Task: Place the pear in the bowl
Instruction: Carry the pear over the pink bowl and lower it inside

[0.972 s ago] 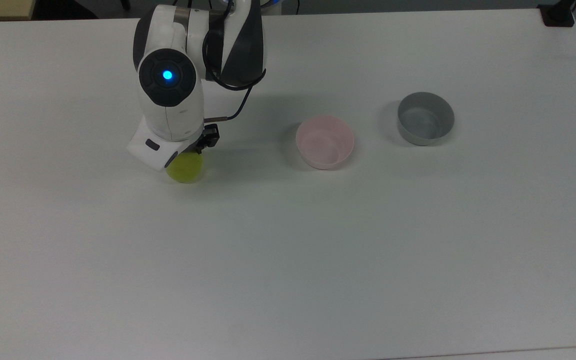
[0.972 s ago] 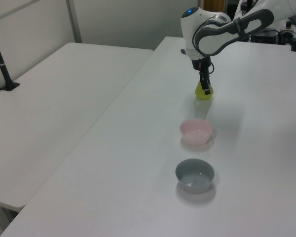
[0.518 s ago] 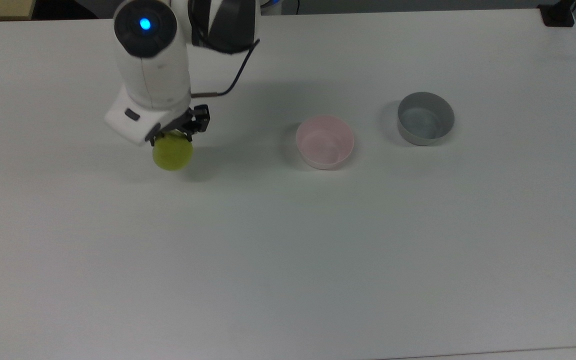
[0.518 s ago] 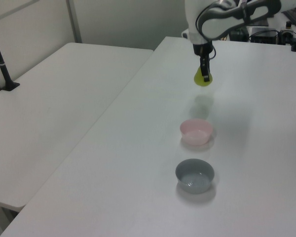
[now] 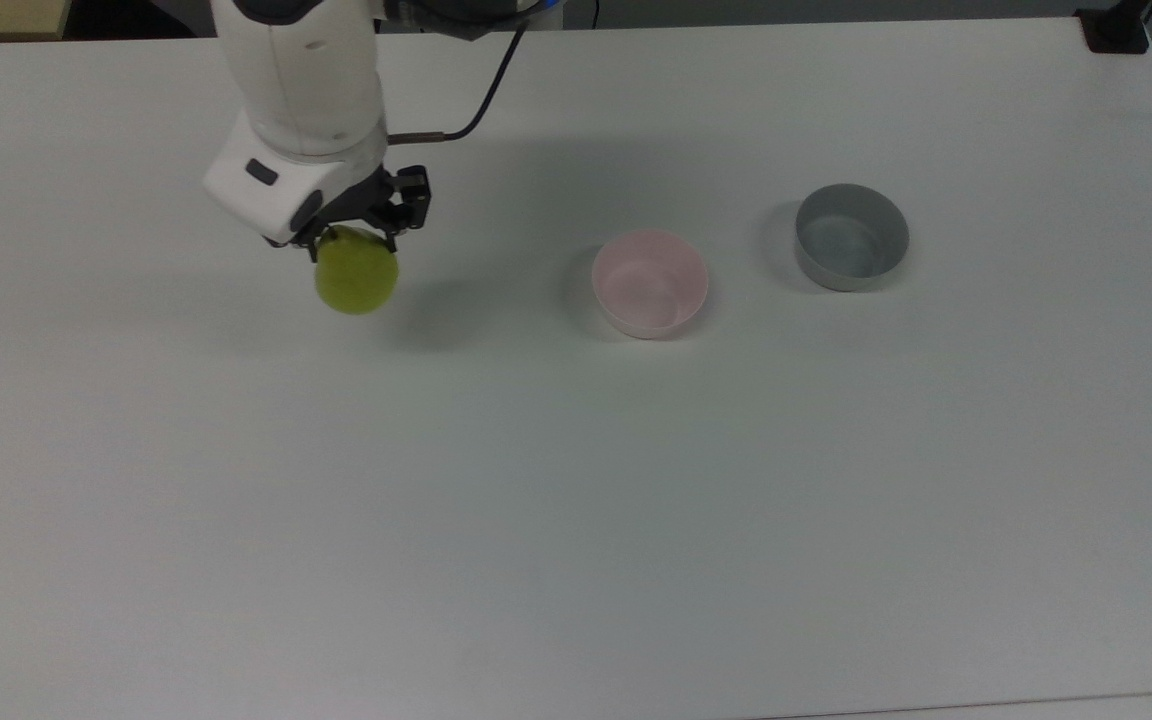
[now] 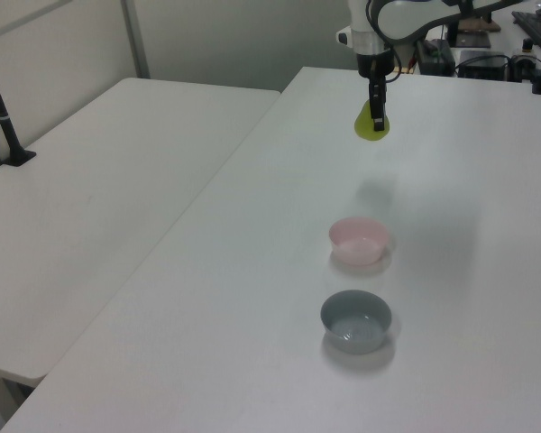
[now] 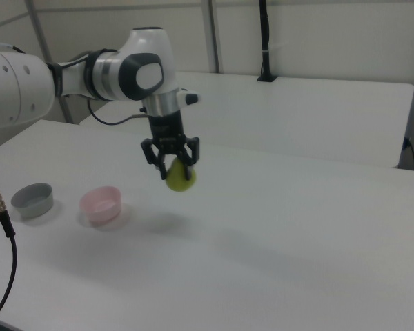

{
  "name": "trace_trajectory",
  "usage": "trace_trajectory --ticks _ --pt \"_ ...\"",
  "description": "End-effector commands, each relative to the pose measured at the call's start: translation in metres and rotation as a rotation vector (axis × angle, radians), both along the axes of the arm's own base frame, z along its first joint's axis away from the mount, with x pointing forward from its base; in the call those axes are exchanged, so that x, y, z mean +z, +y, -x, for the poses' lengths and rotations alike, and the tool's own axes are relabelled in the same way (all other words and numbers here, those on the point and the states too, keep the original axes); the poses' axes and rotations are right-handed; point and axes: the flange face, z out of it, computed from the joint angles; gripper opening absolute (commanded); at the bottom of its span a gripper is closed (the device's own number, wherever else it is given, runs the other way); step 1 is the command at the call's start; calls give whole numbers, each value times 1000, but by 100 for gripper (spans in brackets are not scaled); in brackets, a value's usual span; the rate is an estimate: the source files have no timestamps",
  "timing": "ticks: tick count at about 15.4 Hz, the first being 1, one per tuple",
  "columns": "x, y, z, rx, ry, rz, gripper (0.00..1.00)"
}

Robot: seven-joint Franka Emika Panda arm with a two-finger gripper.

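Note:
The yellow-green pear (image 5: 357, 277) (image 6: 371, 127) (image 7: 181, 178) hangs in the air above the white table, held at its top by my gripper (image 5: 361, 237) (image 6: 377, 115) (image 7: 172, 163), which is shut on it. Its shadow lies on the table below. The pale pink bowl (image 5: 649, 283) (image 6: 358, 241) (image 7: 101, 204) stands on the table and holds nothing. It lies to the right of the pear in the top view, nearer the camera in the left view, and to the left in the right view.
A grey bowl (image 5: 851, 237) (image 6: 355, 321) (image 7: 33, 199) stands beyond the pink one, away from the pear. A second white table (image 6: 99, 180) adjoins on the left view's left. A dark post (image 7: 263, 41) rises at the back in the right view.
The gripper has lifted the pear off the table and raised it well above the surface. It has shifted slightly toward the top view's upper edge. Both bowls stay put.

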Motion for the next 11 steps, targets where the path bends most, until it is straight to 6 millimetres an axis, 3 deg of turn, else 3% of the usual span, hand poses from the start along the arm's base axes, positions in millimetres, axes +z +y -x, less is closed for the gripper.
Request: trace_trajectory --ticks 1,7,9,11 --pt "17 62 5 16 24 -35 28" --pt "2 203 18 59 27 -39 29" --pt "-9 238 26 68 38 -28 29" --pt "-26 252 27 74 60 -18 29"
